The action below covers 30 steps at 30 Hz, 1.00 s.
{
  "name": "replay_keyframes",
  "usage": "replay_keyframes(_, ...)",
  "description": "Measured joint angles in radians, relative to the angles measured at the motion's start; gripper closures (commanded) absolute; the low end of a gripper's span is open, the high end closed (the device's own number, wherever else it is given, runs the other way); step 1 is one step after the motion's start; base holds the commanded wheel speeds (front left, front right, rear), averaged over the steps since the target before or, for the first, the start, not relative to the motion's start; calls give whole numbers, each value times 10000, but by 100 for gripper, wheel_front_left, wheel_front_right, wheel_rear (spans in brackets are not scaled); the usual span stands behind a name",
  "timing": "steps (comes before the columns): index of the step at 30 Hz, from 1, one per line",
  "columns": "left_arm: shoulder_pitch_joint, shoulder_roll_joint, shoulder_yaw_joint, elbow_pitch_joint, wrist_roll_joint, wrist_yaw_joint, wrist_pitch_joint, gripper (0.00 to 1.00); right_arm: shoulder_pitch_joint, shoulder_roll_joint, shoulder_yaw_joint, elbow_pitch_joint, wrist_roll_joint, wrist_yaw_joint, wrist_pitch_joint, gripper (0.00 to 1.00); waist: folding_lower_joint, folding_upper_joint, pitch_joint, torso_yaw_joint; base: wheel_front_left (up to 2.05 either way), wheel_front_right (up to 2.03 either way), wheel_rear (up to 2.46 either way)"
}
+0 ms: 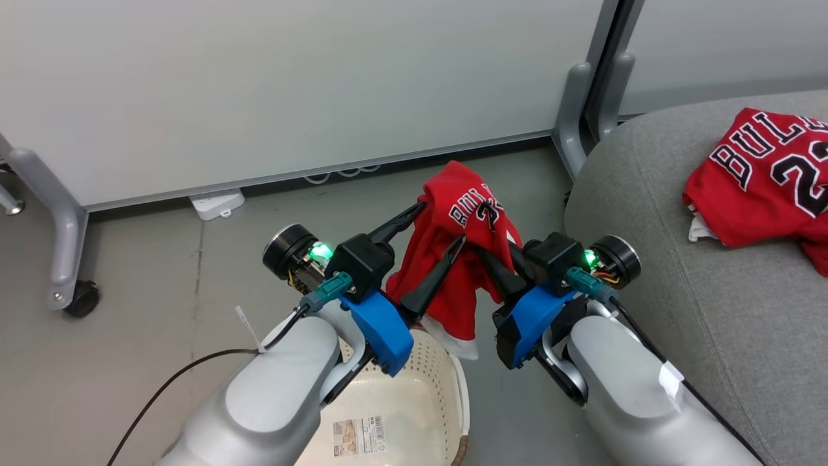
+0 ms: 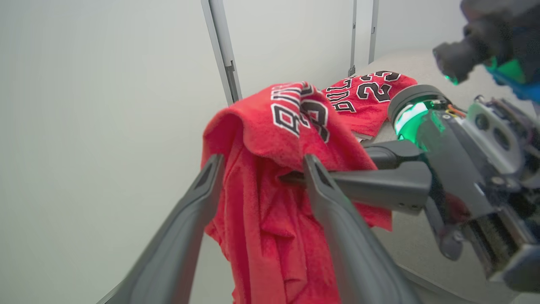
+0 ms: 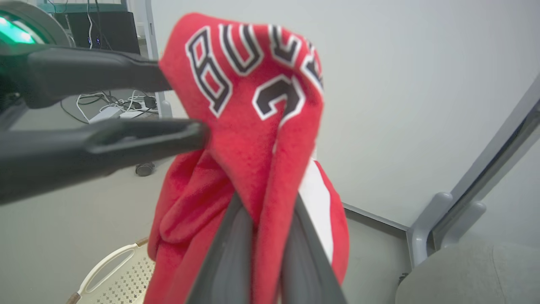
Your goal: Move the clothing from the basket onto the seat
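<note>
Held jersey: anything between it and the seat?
Nothing visible. The held jersey hangs clear above the basket, pinched in the right gripper. The left gripper is open beside it. The seat lies to the right, with bare fabric along its near edge. Another jersey lies further in.

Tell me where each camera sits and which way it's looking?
Head view: on the head, facing down at the basket, the seat and both forearms.
Left wrist view: on the left wrist, looking along the open left gripper at the red garment.
Right wrist view: on the right wrist, looking along the right gripper, shut on that garment.
Shared: head and left wrist views both show the second garment on the seat.
</note>
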Motion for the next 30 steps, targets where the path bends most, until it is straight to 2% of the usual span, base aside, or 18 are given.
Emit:
replay_keyframes(9,-43,75,52,-94,130,0,0,0,16,-107,-1195,-393,-111,0,2,100,0,0,361,-720,0,0,0)
replay_keyframes(18,-221,213,-59,-153,217,0,0,0,343,-155,-2859,-1120,-437,-2,2,100,0,0,799,-1887,0,0,0)
replay_keyframes(30,-474,209,-435,-205,226,0,0,0,1170,-263,-4408,-1942,-708,-2,0,100,1,0,1367,-3180,0,0,0)
